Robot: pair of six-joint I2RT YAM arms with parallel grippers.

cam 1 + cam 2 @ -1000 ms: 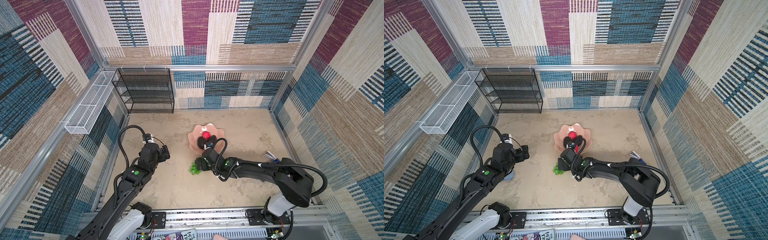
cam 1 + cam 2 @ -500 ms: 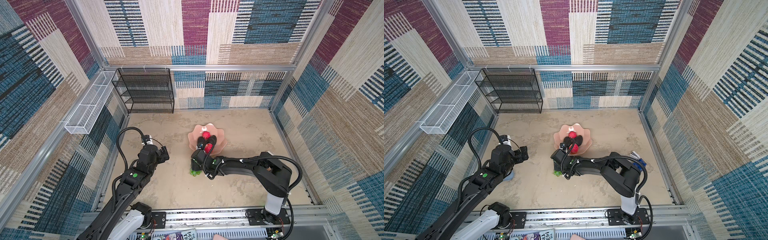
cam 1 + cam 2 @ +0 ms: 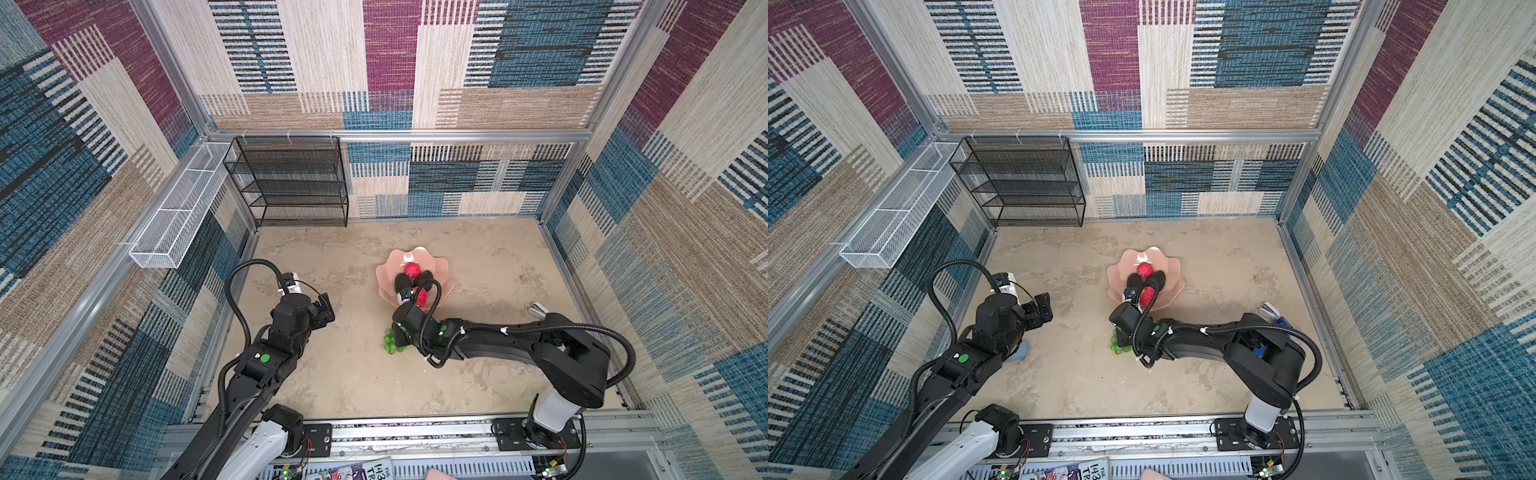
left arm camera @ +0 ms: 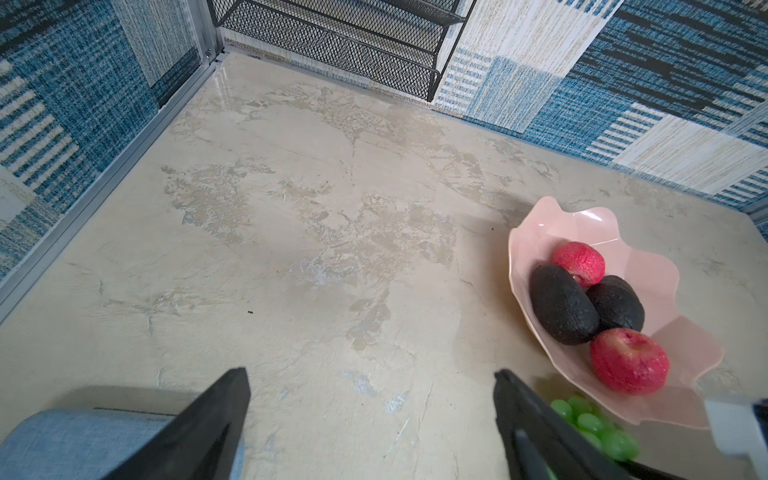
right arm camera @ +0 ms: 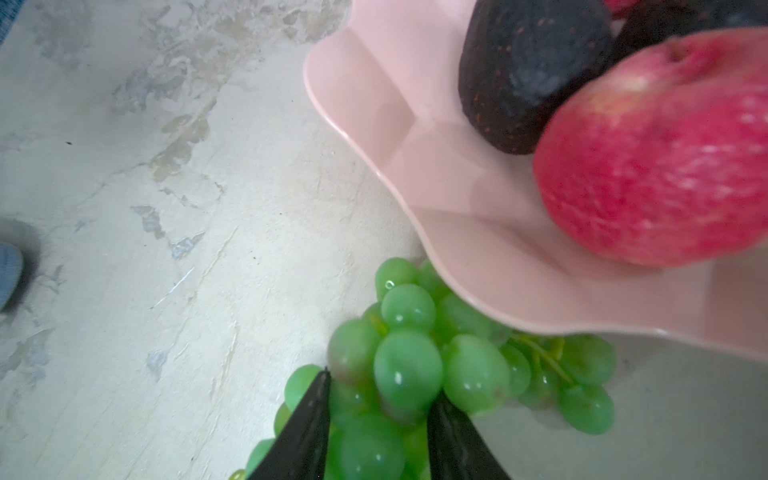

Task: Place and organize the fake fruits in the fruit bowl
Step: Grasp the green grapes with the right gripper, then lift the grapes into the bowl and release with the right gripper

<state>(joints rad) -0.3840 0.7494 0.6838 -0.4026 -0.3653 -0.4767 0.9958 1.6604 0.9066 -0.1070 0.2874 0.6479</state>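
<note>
Grape bunch (image 5: 407, 374), on the table (image 5: 166, 249) just beside the near-left rim of the pink fruit bowl (image 5: 399, 137), clamped by the right gripper (image 5: 378, 390), presumably for lifting in; left gripper (image 4: 370, 372) hangs open, well left.

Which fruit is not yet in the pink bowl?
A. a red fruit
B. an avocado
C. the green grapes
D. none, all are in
C: the green grapes are outside the pink bowl, beside its rim, pinched in the right hand, while both avocados and both red fruits sit inside it.
</note>
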